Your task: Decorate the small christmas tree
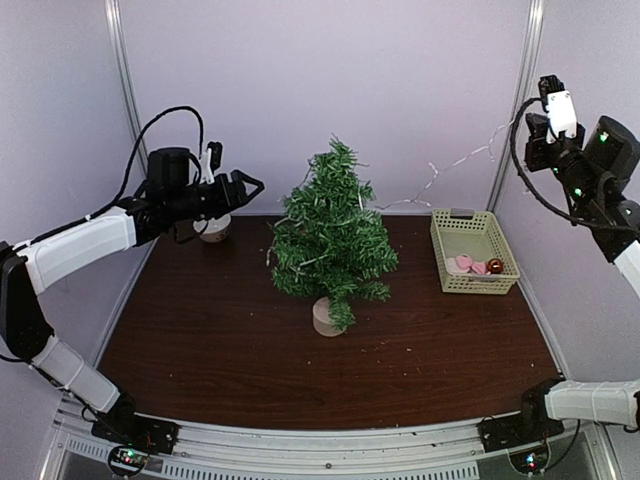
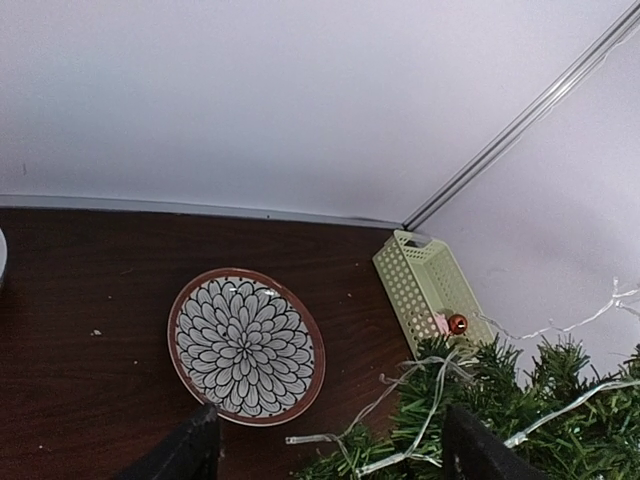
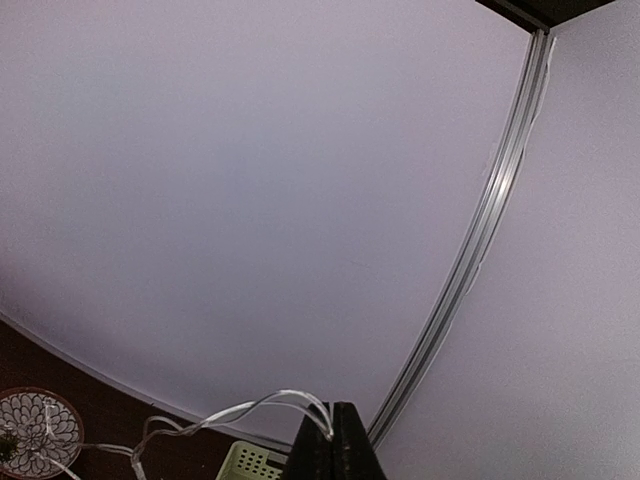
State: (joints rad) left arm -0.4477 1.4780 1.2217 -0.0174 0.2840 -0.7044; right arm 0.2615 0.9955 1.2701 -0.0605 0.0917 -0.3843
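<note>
The small christmas tree (image 1: 330, 235) stands mid-table; the right gripper (image 3: 333, 435), raised at far right, pinches the light string (image 3: 250, 410) so it hangs toward the branches; the left gripper (image 1: 244, 186) hovers with fingers apart just left of the tree, seemingly ready to take the strand.

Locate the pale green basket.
In the top external view, the pale green basket sits right of the small christmas tree, apart from it, near the back-right corner.

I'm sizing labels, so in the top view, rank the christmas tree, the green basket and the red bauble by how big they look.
1. The small christmas tree, clearly the largest.
2. The green basket, standing to its right at a similar depth.
3. The red bauble inside the basket, by far the smallest.
</note>
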